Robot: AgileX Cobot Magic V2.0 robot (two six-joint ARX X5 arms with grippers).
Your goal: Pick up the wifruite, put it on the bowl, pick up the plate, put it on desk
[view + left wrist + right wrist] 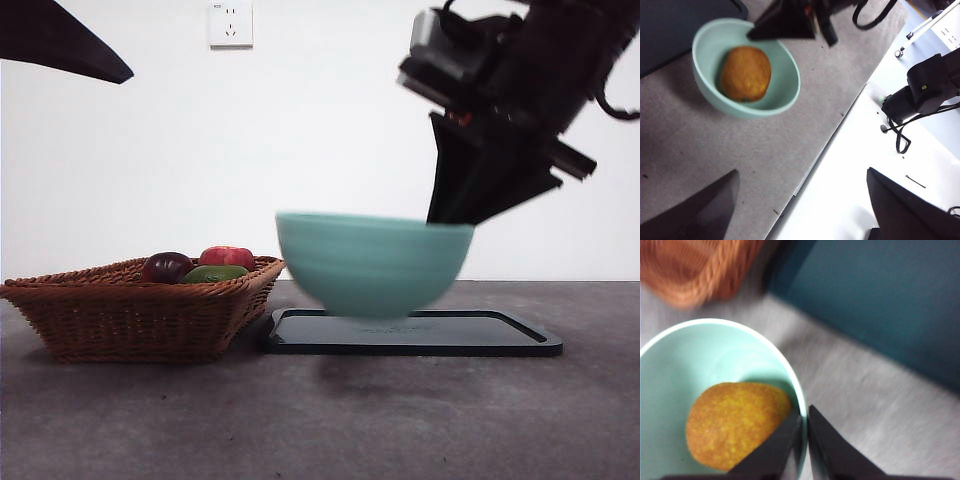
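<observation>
The mint-green bowl (370, 265) hangs blurred in the air just in front of the black plate (500, 335). It casts a shadow on the grey desk (400, 420). My right gripper (450, 215) comes down from the upper right and is shut on the bowl's rim (799, 405). The yellow-orange wifruite (735, 425) lies inside the bowl (707, 55). In the left wrist view the wifruite (746, 73) shows under the right gripper (752, 36), with the plate (675, 25) off to one side. My left gripper (802, 172) stands open over the table's edge, holding nothing.
A brown wicker basket (120, 310) stands left of the plate, holding a dark purple fruit (167, 266), a red fruit (228, 257) and a green fruit (213, 273). The left arm shows as a black tip (60, 40) at the top left. A wall socket (230, 24) is behind.
</observation>
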